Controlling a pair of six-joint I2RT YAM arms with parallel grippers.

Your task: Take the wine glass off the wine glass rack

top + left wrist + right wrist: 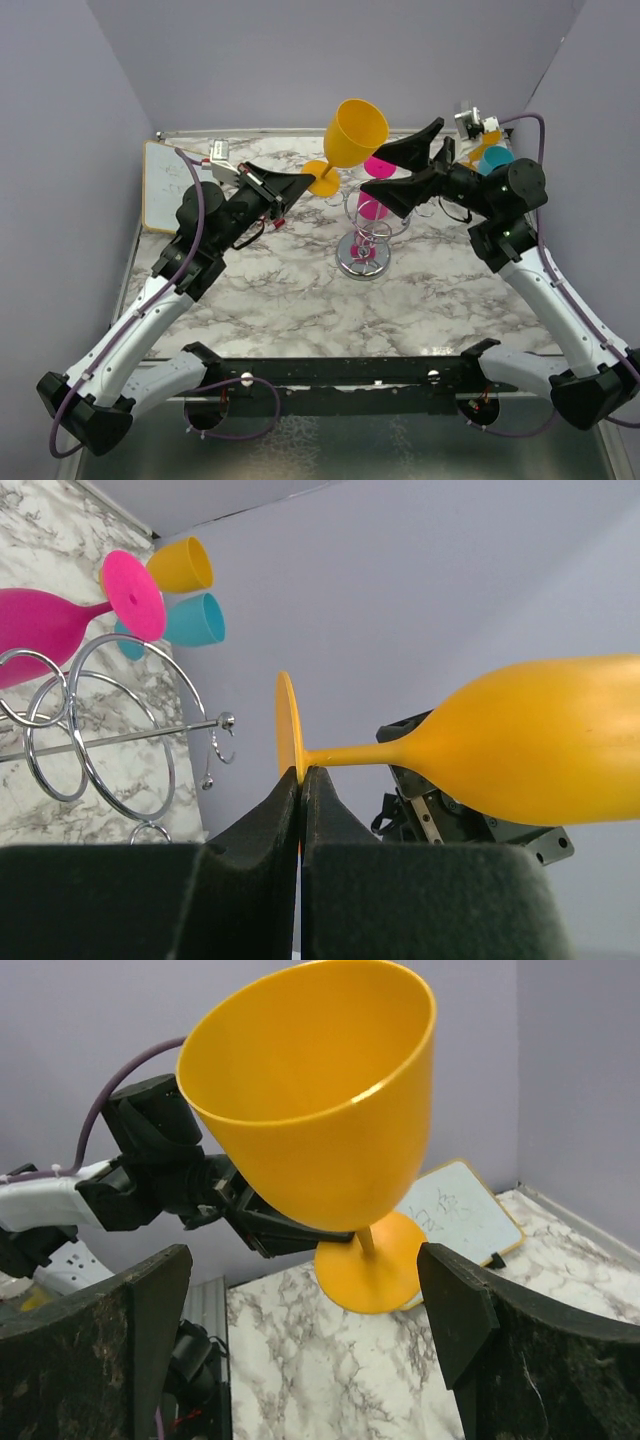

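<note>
A yellow wine glass [357, 128] is held in the air, off the chrome wine glass rack [363, 245], bowl tilted up and to the right. My left gripper [303, 184] is shut on the edge of its round foot [287, 723]. The left wrist view shows the stem and bowl [540, 745] running right from the left gripper [302, 775]. My right gripper [405, 172] is open and empty, just right of the glass. In the right wrist view the bowl [320, 1090] sits above and between the right gripper's [305, 1260] spread fingers. A pink glass [374, 190] still hangs on the rack [100, 740].
A small whiteboard [165, 190] lies at the back left of the marble table. Teal [495, 158] and orange cups and a white box [475, 122] sit at the back right. Pale lavender walls close in the back and sides.
</note>
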